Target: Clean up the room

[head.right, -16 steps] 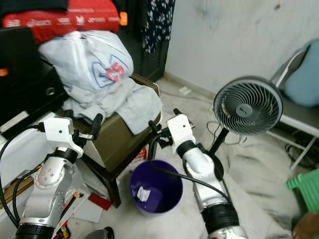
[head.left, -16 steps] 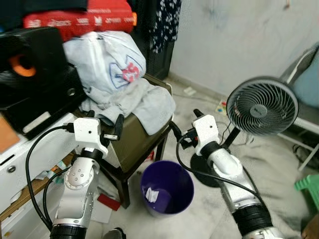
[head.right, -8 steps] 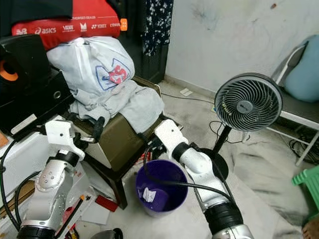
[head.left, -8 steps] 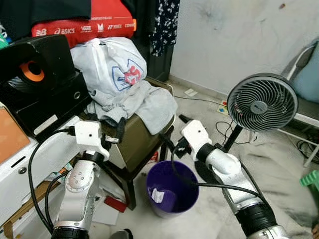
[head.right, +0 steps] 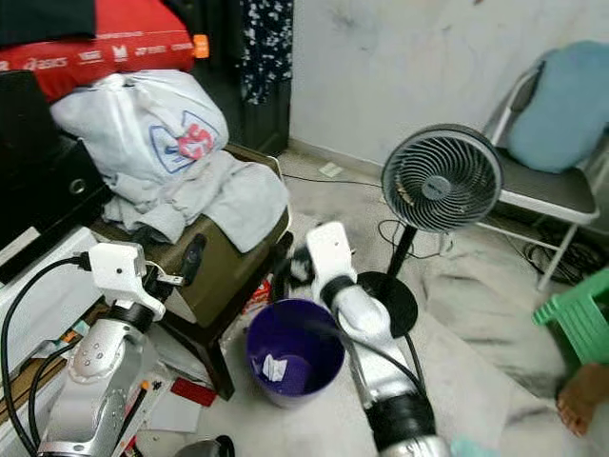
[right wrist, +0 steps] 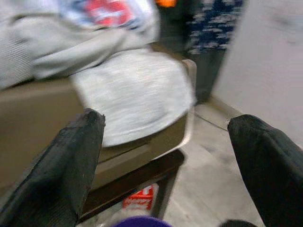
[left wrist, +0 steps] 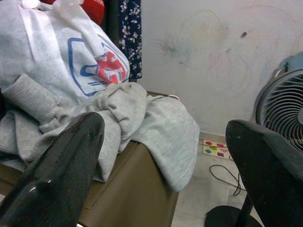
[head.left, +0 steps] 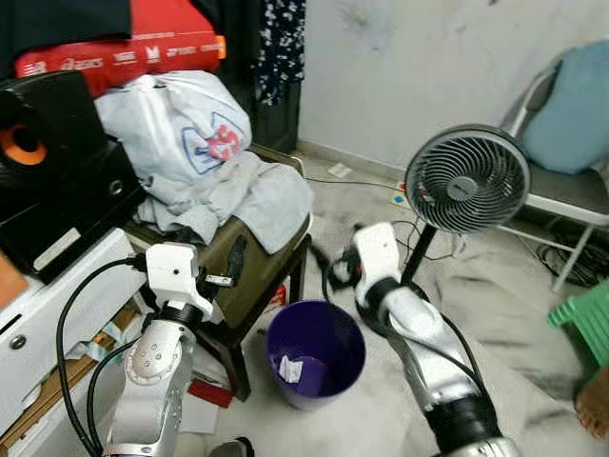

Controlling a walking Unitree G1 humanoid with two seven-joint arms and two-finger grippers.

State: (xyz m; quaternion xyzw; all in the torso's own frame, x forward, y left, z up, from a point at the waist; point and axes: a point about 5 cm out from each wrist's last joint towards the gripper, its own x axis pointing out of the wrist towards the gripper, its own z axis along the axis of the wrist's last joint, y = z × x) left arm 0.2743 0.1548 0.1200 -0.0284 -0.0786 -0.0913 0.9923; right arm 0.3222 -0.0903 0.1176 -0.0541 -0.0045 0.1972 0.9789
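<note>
The grey clothes (head.left: 252,195) lie in a heap on the brown chair (head.left: 249,264), with a white bag (head.left: 176,129) on top of them at about 10 o'clock. One grey flap hangs over the chair's edge. Just below, at 5 o'clock from the chair, stands the purple bin (head.left: 315,350) on the floor, with a scrap of paper (head.left: 288,367) inside.

The left gripper (head.left: 228,271) waits beside the chair's front, its jaws wide and holding nothing. The right gripper (head.left: 328,268) hangs above the bin's rim at about 12 o'clock, next to the chair corner, jaws wide and empty too.

A fan (head.left: 466,181) stands close behind the right arm, at 2 o'clock from the bin, with wires (head.left: 433,238) on the floor near it. I think a quick swing of that arm could knock the fan over. A pull on the hanging flap might drag the whole heap and the bag down.
</note>
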